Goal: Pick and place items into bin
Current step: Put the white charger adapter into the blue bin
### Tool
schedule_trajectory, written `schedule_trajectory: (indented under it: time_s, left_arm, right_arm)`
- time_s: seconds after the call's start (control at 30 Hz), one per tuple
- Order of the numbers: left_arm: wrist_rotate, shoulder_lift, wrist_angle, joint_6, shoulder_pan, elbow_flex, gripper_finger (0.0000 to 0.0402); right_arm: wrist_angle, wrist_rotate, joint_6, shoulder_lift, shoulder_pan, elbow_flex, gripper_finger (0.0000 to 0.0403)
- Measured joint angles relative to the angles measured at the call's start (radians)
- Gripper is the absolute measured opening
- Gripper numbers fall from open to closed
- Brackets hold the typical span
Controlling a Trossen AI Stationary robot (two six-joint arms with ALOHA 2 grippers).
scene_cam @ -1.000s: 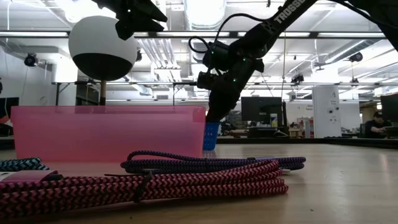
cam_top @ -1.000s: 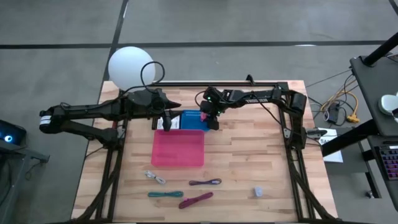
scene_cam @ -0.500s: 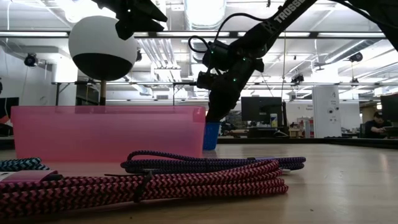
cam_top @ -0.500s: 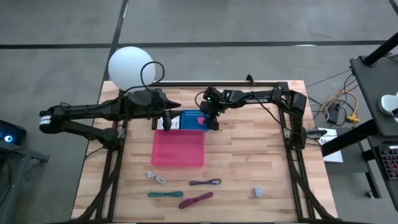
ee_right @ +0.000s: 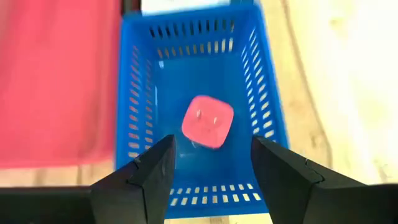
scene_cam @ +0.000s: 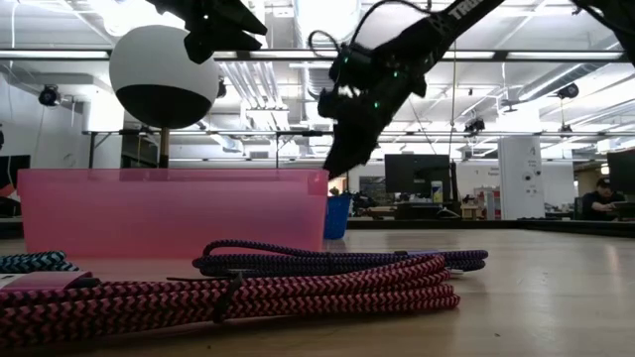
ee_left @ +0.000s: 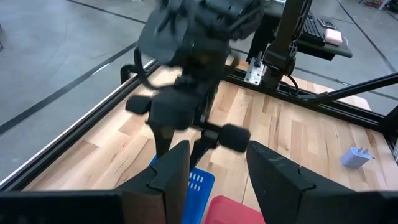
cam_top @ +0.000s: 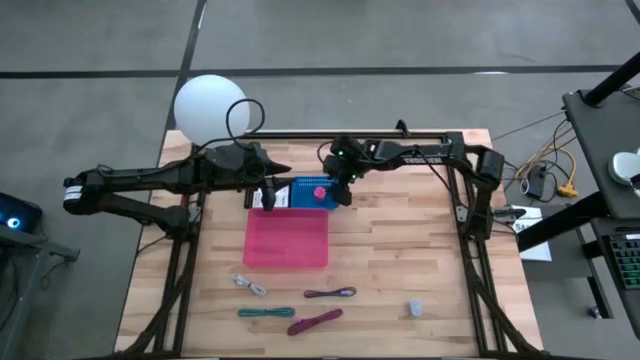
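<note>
We see even, soft overhead light on the table (cam_top: pixel 400 250), with faint shadows. Ceiling lamps (scene_cam: pixel 327 15) glare in the low view. The near cords (scene_cam: pixel 248 288) look soft, and the right arm (ee_left: pixel 193 37) blurs.

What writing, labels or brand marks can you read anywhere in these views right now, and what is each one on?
"TROSS": white capital letters, cut off by the top edge of the low view, on the right arm.
Plates and labels on the arms in the high view: too small to read.
Blue basket, pink cube, pink bin, cords: no writing visible.
Signs in the room behind the table: too blurred to read.
</note>
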Motion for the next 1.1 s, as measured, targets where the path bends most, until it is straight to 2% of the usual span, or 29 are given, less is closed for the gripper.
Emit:
schedule_trajectory:
  time_s: [0.23, 0.57, 0.83, 1.1]
  left_arm:
    - [0.000, 0.000, 0.000, -0.001, 0.000, 0.000, 0.0144]
    - [0.001, 0.000, -0.001, -0.049, 0.000, 0.000, 0.0144]
    - [0.000, 0.000, 0.007, -0.055, 0.001, 0.000, 0.0144]
    - [0.005, -0.001, 0.008, -0.052, 0.001, 0.000, 0.0144]
  right_arm:
    - [-0.012, -0.001, 0.139, -0.094, 0.005, 0.000, 0.0196]
    - [-0.152, -0.003, 0.384, -0.264, 0.069, 0.000, 0.0194]
    - [-0.276, 0.012, 0.663, -0.405, 0.200, 0.000, 0.0185]
    - [-0.458, 0.131, 0.948, -0.442, 0.367, 0.000, 0.0174]
